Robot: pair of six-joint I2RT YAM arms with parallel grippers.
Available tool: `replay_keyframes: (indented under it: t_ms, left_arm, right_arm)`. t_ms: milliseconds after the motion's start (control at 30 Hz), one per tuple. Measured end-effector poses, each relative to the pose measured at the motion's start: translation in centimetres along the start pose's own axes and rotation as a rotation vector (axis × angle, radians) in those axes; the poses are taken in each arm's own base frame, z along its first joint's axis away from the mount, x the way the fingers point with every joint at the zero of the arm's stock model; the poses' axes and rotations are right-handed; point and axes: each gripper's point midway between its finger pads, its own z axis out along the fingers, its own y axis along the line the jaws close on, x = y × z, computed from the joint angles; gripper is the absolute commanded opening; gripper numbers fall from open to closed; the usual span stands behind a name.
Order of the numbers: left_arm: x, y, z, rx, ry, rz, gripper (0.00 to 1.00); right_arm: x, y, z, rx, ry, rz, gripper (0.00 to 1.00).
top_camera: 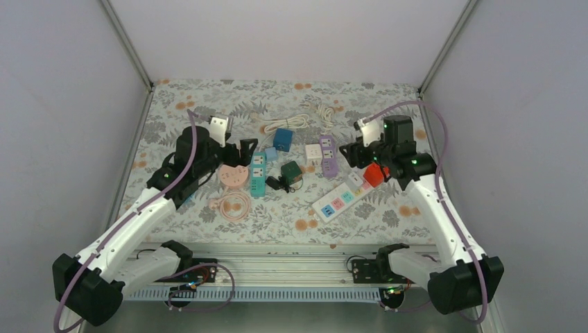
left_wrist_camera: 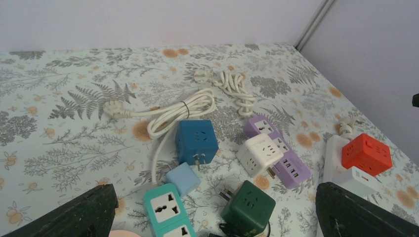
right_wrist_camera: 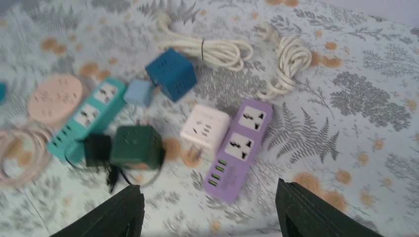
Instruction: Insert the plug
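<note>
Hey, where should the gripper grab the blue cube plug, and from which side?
From above, I'd pinch the blue cube across its two side faces: flat, parallel and seemingly free. Its prongs jut from the near face, toward the light-blue block, so leave that face alone.

right wrist view blurred: black plug beside green cube smeared, prongs unreadable; pink cable cut by left edge. left wrist view: teal strip, pink round socket cut by bottom edge; white strip partly hidden behind white plug and gripper finger. top view: socket holes too small to tell.
</note>
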Motion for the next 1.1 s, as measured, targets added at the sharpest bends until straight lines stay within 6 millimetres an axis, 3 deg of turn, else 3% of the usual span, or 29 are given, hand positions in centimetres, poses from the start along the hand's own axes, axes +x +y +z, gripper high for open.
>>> replay_keyframes:
  t_ms: [133,233,400,600,733,933,1100]
  left_arm:
    - [-0.7,0.4,-0.1,-0.024,-0.034,-0.018,1.00]
    - [-1.3,0.6,-0.3,-0.041,-0.063,-0.030,1.00]
    - [-2.2,1.1,-0.4,-0.068,-0.110,-0.051,1.00]
    - [-2.9,1.2,-0.4,-0.075,-0.142,-0.089,1.00]
    - [-2.7,1.3,-0.1,-0.075,-0.140,-0.110,1.00]
    - [-2.2,1.6,0.6,-0.079,-0.127,-0.133,1.00]
    - [-2.2,1.6,0.6,-0.079,-0.130,-0.141,1.00]
  right_arm:
    - [-2.4,-0.4,0.4,-0.006,-0.039,0.141,0.72]
    - [-3.1,-1.2,2.1,0.003,-0.032,0.232,0.71]
    - [-0.7,-2.2,6.7,0.083,0.083,0.357,0.73]
    - [3.2,0.7,13.3,0.118,0.268,0.367,0.84]
    - [5.2,2.0,16.6,0.146,0.342,0.359,0.85]
    - [6.4,2.3,20.2,0.205,0.395,0.334,0.79]
    - [6.4,2.1,21.4,0.233,0.398,0.322,0.65]
